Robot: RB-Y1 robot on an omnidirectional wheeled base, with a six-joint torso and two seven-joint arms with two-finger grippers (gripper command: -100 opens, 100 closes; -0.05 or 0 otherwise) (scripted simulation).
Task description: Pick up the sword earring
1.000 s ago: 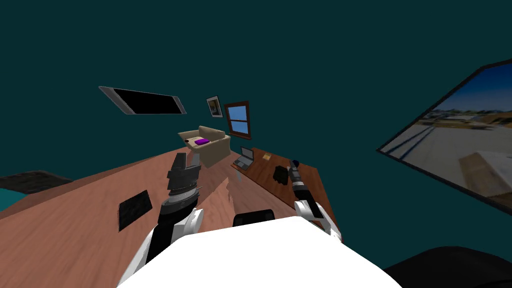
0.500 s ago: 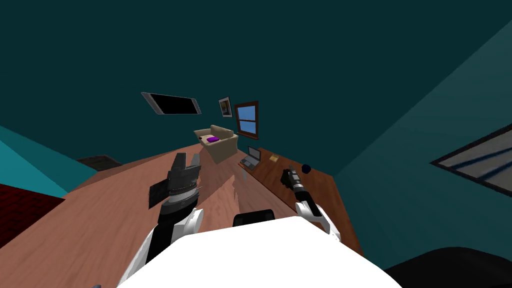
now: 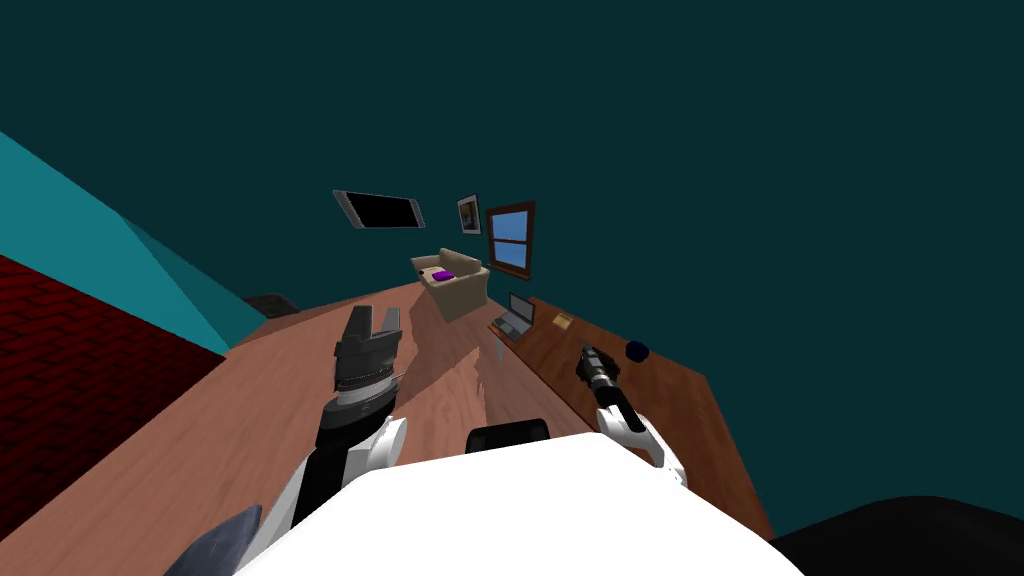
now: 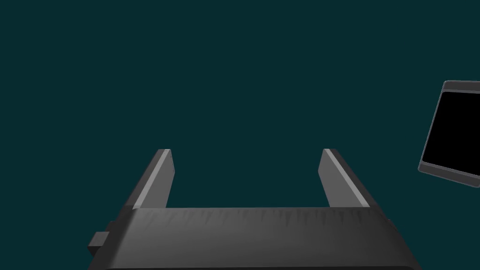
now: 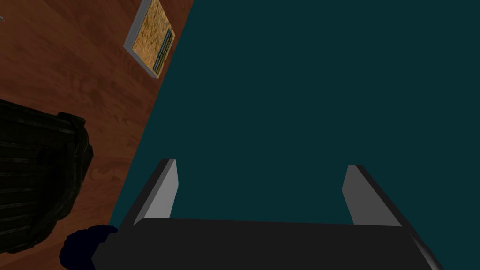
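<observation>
Head view. The left gripper (image 3: pixel 373 318) stands at lower centre-left over the wooden floor (image 3: pixel 300 420), fingers released and spread. The right gripper (image 3: pixel 588 355) lies at lower centre-right over the brown counter (image 3: pixel 690 430), which runs along the teal wall. On the counter, from far to near, are an open laptop (image 3: pixel 517 315), a book (image 3: pixel 562 321) and a dark blue ball (image 3: pixel 637 351) just right of the right gripper. A faint pale sliver (image 3: pixel 497 345), long axis roughly upright in the frame, sits by the counter's left edge below the laptop. It is too small to tell whether it is the earring, so the earring's place and heading cannot be told. At centre, a beige armchair (image 3: pixel 462 290) carries a purple item (image 3: pixel 443 275). Above it on the wall are a black panel (image 3: pixel 380 210) and a window (image 3: pixel 510 240).

Left wrist view. The left gripper (image 4: pixel 246 154) has its fingers apart with nothing between them. The black panel (image 4: pixel 454 131) is at the right edge.

Right wrist view. The right gripper (image 5: pixel 261 165) has its fingers apart and empty against the wall. This view adds detail of the counter (image 5: pixel 70 70): the book (image 5: pixel 151 42) at top left, flat, with a tan cover; a black ribbed bag (image 5: pixel 37 178) at the left edge; and the ball (image 5: pixel 82 246) touching or just beside the gripper's body.
</observation>
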